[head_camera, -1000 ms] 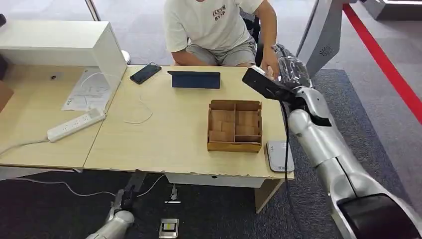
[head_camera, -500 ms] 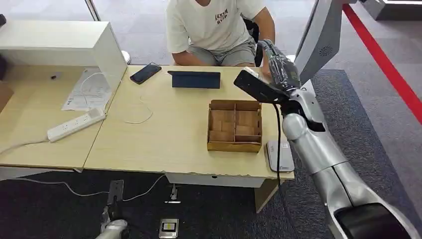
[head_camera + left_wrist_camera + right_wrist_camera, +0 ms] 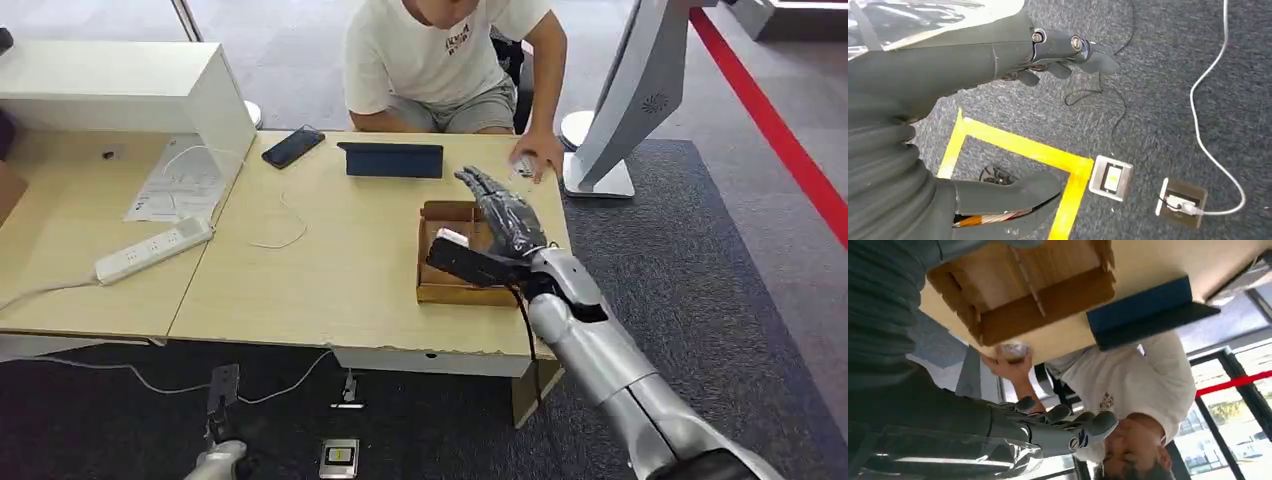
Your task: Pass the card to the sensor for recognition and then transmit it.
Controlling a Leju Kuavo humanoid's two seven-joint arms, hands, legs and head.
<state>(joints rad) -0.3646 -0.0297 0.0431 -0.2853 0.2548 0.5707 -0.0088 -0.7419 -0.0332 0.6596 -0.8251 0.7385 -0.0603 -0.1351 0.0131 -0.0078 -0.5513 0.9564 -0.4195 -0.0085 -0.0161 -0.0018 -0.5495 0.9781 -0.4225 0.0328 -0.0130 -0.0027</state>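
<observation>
- We see the right robot hand [image 3: 505, 213] above the wooden compartment box [image 3: 446, 285], its fingers stretched out straight and slightly apart, holding nothing.
- In the right wrist view the same right robot hand [image 3: 1048, 427] shows extended fingers with no object between them.
- The box sits on the light wood worktop [image 3: 330, 265], near its right front corner, and is split into several compartments by thin wooden dividers.
- The card [image 3: 524, 166] lies at the far right edge of the worktop, under the person's hand [image 3: 540, 155]; it is too small for us to read any detail.
- The person [image 3: 440, 60] sits behind the worktop in a white T-shirt and grey shorts, one arm reaching down to the card.
- A dark blue tablet case [image 3: 391, 159] stands just beyond the box, and a black phone [image 3: 292, 146] lies further left.
- A white power strip [image 3: 152, 250] and a sheet of paper [image 3: 178, 180] lie on the left part of the worktop, beside a white cabinet [image 3: 130, 90].
- The left robot hand [image 3: 1058, 55] hangs over dark carpet, fingers stretched out open and holding nothing, near yellow floor tape [image 3: 1023, 150] and a floor socket box [image 3: 1110, 177].
</observation>
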